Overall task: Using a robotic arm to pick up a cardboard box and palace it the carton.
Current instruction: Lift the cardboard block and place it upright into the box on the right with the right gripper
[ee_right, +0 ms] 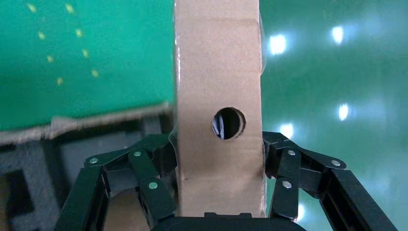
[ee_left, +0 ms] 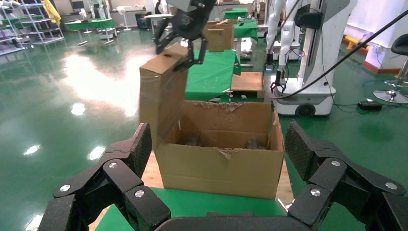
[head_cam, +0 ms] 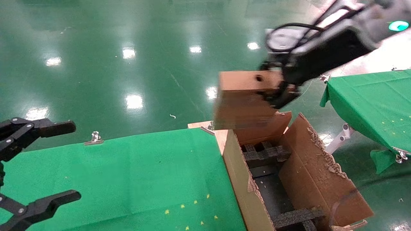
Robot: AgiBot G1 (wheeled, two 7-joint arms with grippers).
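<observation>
My right gripper (head_cam: 278, 93) is shut on the small brown cardboard box (head_cam: 245, 99) and holds it in the air above the far end of the carton (head_cam: 316, 173). In the right wrist view the box (ee_right: 219, 72), with its round hole, fills the gap between the fingers (ee_right: 286, 178). The left wrist view shows the box (ee_left: 161, 91) hanging over the far left corner of the open carton (ee_left: 221, 168), gripped from above by the right gripper (ee_left: 185, 45). Black foam inserts (head_cam: 265, 154) lie inside the carton. My left gripper (head_cam: 45, 163) is open and empty at the near left, over the green table.
The carton stands against the right edge of a green-covered table (head_cam: 128, 179) with metal clips (head_cam: 94, 138). A second green table (head_cam: 372, 102) stands to the right. Shiny green floor lies beyond. Other robots and tables stand far off in the left wrist view (ee_left: 308, 57).
</observation>
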